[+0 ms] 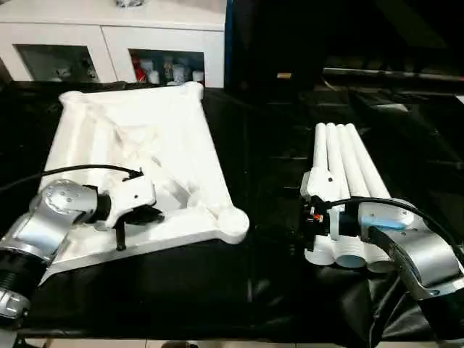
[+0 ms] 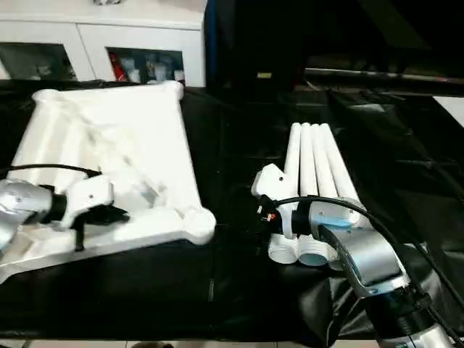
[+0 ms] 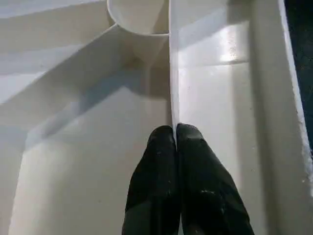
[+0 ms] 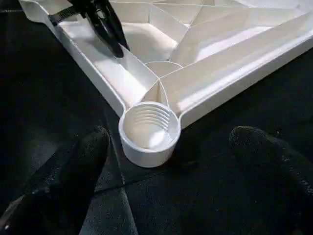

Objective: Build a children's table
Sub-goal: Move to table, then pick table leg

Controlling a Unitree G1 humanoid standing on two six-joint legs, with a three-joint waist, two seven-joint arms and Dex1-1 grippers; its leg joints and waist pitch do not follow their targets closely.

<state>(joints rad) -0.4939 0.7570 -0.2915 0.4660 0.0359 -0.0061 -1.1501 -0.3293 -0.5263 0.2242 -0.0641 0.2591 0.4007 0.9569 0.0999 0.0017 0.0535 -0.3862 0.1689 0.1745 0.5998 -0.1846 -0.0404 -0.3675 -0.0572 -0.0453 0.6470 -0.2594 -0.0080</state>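
Your left arm bends in over the near edge of the upturned tabletop (image 1: 138, 138), its forearm lying low and the left gripper (image 1: 120, 243) pointing down, with its fingers (image 3: 161, 161) clenched flat together on a thin upright rib (image 3: 170, 73) of the ribbed underside. Your right arm reaches forward over the near ends of the legs (image 1: 348, 163), and the right gripper (image 4: 168, 161) has its fingers spread wide and released, holding nothing.

The left wrist view shows you the rib running from the fingertips to a round socket ahead. The right wrist view shows you the threaded corner socket (image 4: 149, 132) just beyond and between the right fingers, with the left gripper farther off on the tabletop.

You have one tabletop and four legs, which lie side by side on the black bench (image 1: 268, 290).
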